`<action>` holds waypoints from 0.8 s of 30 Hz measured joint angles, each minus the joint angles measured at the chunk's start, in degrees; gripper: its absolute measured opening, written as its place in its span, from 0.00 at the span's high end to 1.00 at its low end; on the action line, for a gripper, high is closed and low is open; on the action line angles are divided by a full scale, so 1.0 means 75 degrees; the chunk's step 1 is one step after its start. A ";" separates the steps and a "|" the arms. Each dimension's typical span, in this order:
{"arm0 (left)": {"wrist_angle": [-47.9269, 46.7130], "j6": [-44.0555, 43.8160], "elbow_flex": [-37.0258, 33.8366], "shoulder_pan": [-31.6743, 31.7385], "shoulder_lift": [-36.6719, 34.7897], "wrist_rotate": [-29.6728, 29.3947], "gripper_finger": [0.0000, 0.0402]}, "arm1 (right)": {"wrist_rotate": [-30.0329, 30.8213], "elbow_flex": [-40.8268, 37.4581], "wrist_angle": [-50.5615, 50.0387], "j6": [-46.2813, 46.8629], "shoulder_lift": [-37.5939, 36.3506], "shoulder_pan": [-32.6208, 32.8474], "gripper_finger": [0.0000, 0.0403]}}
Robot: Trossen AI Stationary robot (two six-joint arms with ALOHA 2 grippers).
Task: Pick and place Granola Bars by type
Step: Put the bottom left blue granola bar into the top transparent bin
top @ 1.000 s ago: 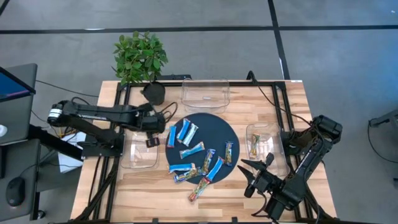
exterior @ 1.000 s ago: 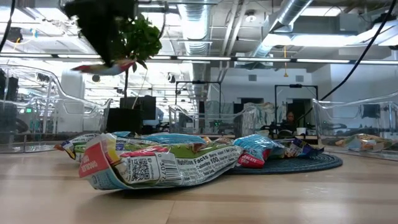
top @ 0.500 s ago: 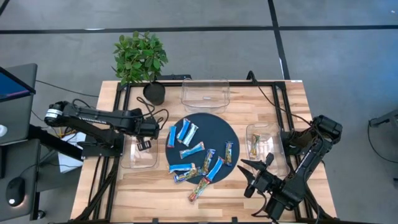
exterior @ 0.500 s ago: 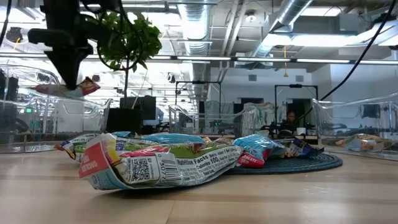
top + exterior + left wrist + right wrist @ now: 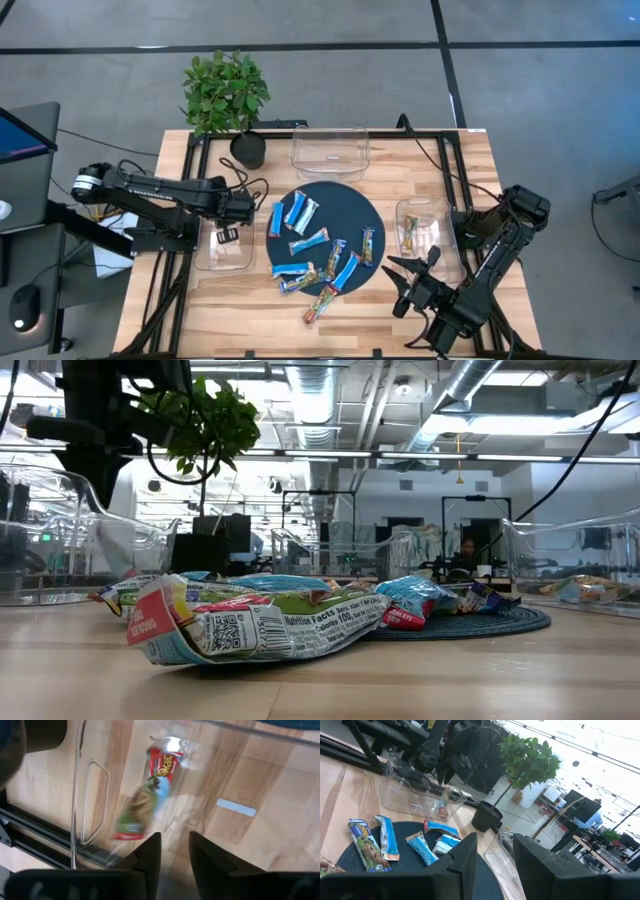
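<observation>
My left gripper (image 5: 228, 235) hangs open over the clear left bin (image 5: 222, 256), fingers pointing down. Below it, free of the fingers, a red-and-green granola bar (image 5: 150, 790) shows blurred inside the bin's walls, and the right wrist view sees this bar (image 5: 443, 809) too. Several blue-and-white and multicoloured bars (image 5: 300, 212) lie on the round dark mat (image 5: 350, 195). One multicoloured bar (image 5: 320, 302) lies off the mat on the wood near the front. My right gripper (image 5: 405, 280) waits open at the near right, pointing level toward the mat.
A clear bin (image 5: 420, 232) at the right holds a bar. Another clear bin (image 5: 330, 150) stands at the far edge beside a potted plant (image 5: 225, 90). Black frame rails (image 5: 195, 190) run along the table's sides. Bare wood lies at the near left.
My left gripper has gone down and toward the table's left edge, from beside the mat to over the left bin, carrying the multicoloured bar. It has then opened and let go. The bar has dropped from the fingers into the bin.
</observation>
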 joint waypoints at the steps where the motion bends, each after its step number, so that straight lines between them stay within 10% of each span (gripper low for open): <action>1: -0.0004 0.0024 0.0018 0.0000 0.0000 -0.0006 0.73 | 0.0000 0.0000 0.0000 0.0000 0.0000 0.0000 0.70; 15: 0.1176 0.1560 0.0841 0.0003 0.0000 -0.0009 0.68 | -0.0322 0.0000 0.0113 -0.0044 0.0000 -0.1066 0.70; 24: 0.3708 0.3520 0.0844 0.0003 0.0009 0.1454 0.68 | -0.1112 0.0000 0.0170 -0.0213 0.0000 -0.1708 0.70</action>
